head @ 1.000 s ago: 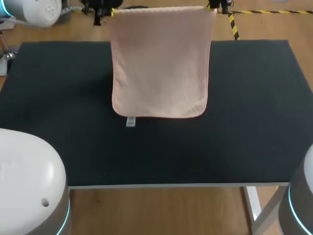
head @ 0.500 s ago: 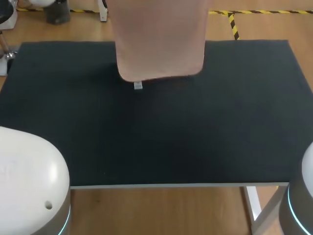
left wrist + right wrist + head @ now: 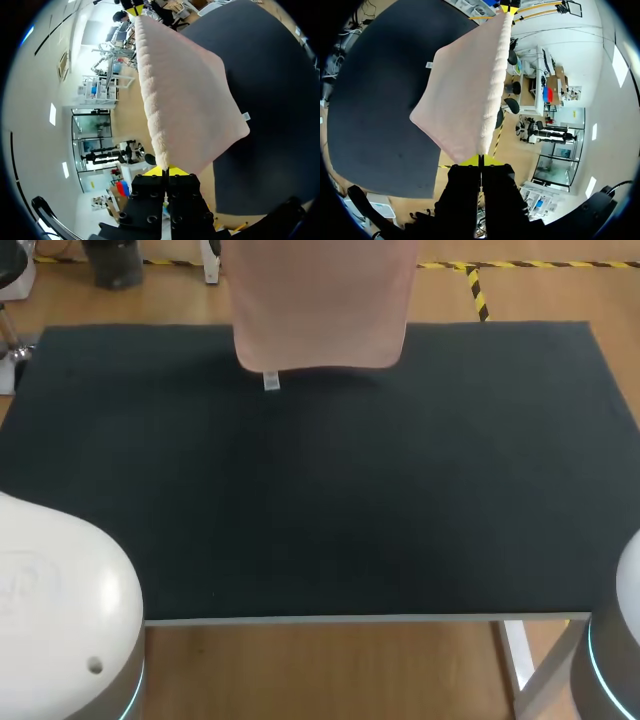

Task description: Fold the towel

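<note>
While my left gripper (image 3: 165, 170) and right gripper (image 3: 481, 160) each pinch a top corner of the towel (image 3: 320, 300), fingers nearly together, it hangs stretched between them above the far edge of the table (image 3: 400, 490).

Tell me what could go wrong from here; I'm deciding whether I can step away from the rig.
1. The towel hangs from only its two top corners, pinched by the left gripper and the right gripper. Either corner might slip out.
2. It seems to hang near the far edge of the table, so if it is lowered here, part may land off the table.
</note>
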{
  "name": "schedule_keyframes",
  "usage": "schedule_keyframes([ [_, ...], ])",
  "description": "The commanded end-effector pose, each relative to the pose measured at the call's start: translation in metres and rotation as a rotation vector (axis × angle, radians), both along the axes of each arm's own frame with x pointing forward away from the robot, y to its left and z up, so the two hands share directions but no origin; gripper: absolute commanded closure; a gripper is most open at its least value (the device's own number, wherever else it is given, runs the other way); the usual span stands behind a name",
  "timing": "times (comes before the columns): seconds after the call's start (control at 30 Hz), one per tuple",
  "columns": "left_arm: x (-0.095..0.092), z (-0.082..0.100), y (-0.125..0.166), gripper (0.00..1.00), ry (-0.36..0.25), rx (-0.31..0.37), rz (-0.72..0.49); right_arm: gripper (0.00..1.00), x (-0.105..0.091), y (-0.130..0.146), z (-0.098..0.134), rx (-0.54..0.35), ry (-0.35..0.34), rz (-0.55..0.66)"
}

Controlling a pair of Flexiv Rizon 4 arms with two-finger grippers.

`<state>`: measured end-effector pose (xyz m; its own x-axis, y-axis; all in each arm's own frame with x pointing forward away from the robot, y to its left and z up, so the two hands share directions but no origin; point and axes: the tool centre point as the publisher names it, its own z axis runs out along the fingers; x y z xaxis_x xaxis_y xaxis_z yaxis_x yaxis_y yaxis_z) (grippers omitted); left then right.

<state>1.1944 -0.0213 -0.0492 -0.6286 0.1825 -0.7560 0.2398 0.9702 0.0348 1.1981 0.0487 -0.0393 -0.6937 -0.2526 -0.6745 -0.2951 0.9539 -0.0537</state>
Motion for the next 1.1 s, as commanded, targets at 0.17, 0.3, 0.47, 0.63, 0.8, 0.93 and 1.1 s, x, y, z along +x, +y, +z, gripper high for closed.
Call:
schedule_keyframes([
  [0.17, 0.017, -0.001, 0.001, 1.0, -0.002, 0.018, -0.016, 1.0, 0.022, 0.002, -0.001, -0.01, -0.007, 0.012],
  [0.3, 0.018, -0.004, 0.001, 1.0, -0.003, 0.009, -0.022, 1.0, 0.02, 0.005, 0.0, -0.008, -0.014, 0.028],
  [0.47, 0.007, -0.011, -0.003, 1.0, 0.018, 0.01, -0.035, 1.0, 0.009, 0.007, -0.007, -0.012, 0.002, 0.044],
  [0.63, -0.011, -0.022, -0.006, 1.0, 0.055, 0.014, -0.061, 1.0, -0.009, 0.001, -0.015, -0.011, 0.028, 0.04],
  [0.8, -0.033, -0.037, -0.005, 1.0, 0.095, 0.011, -0.07, 1.0, -0.031, -0.006, -0.029, -0.019, 0.083, 0.037],
  [0.93, -0.051, -0.05, -0.002, 1.0, 0.132, -0.002, -0.068, 1.0, -0.053, -0.007, -0.045, -0.026, 0.141, 0.048],
  [1.1, -0.075, -0.068, -0.001, 1.0, 0.187, -0.023, -0.069, 1.0, -0.076, -0.007, -0.066, -0.018, 0.213, 0.041],
])
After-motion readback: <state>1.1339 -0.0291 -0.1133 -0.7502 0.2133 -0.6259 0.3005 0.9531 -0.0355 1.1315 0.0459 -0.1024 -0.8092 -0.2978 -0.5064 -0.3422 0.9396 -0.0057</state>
